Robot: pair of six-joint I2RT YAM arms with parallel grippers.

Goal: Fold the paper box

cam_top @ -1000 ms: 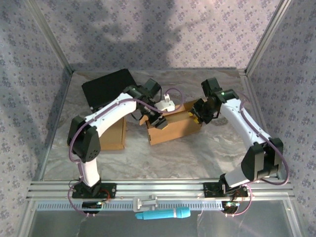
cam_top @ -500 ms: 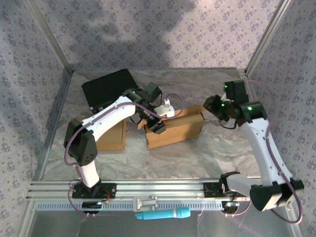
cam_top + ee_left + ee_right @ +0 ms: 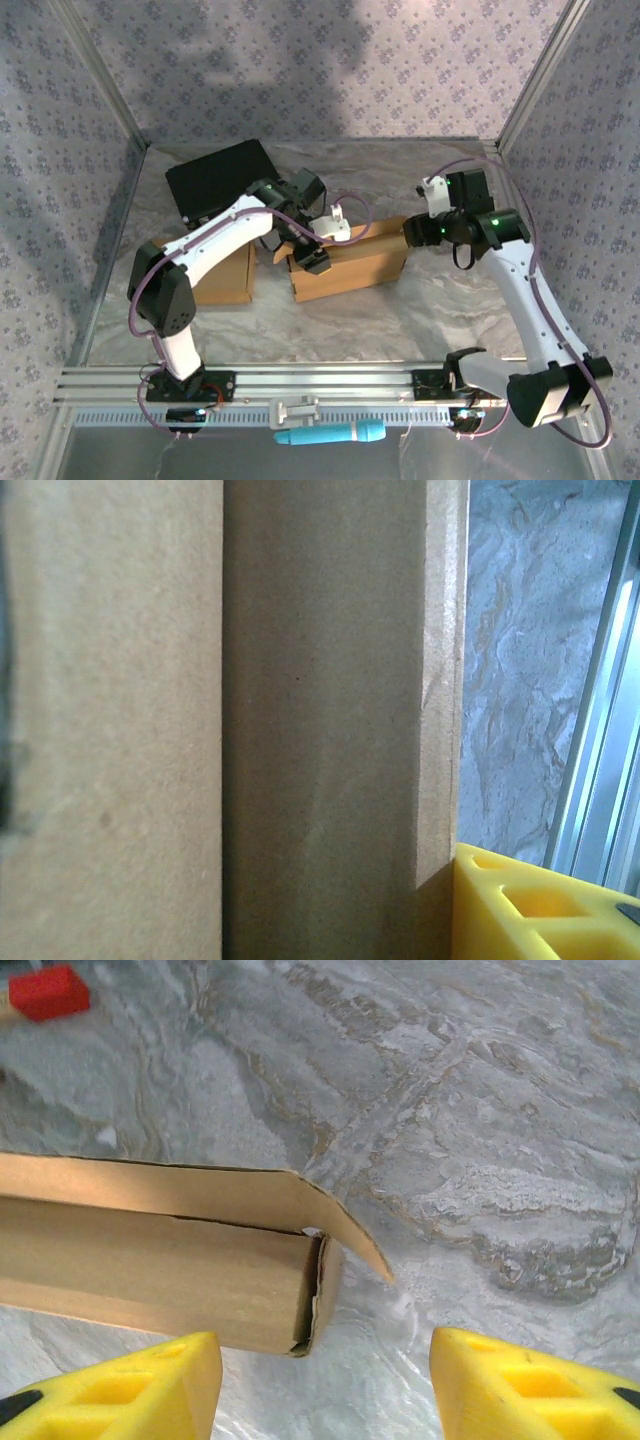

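**Hovering wide at the box's end, right gripper released**

Top camera first: the long brown cardboard box point(image 3: 355, 268) lies on its side in the middle of the frame, resting on the grey marbled desk point(image 3: 400, 320). Both arms are at it, one at each end.

The left gripper point(image 3: 308, 257) is right up against the box's left end, with the white arm arching over from the lower left. Its wrist camera is very close to the work. Plain brown cardboard point(image 3: 320, 720) runs from the left edge almost to the right, and one yellow finger pad point(image 3: 530, 910) sits in the lower right corner, touching the cardboard's edge. Clenched on it or only pressed alongside? I cannot tell from here.

The right gripper point(image 3: 415, 232) sits at the box's right end in the top view. Its wrist view settles the matter: two yellow fingers point(image 3: 130, 1385) stand well apart at the bottom of the frame, released and holding nothing. The box's end point(image 3: 150, 1270) lies just beyond them, untouched. A loose flap point(image 3: 335, 1225) curls out past that end and hangs over the desk.

Around the edges, a second brown cardboard box point(image 3: 225, 275) stands at the left of the frame. A flat black panel point(image 3: 215, 178) lies at the upper left, and a blue cylindrical tool point(image 3: 330, 434) rests along the bottom rail.
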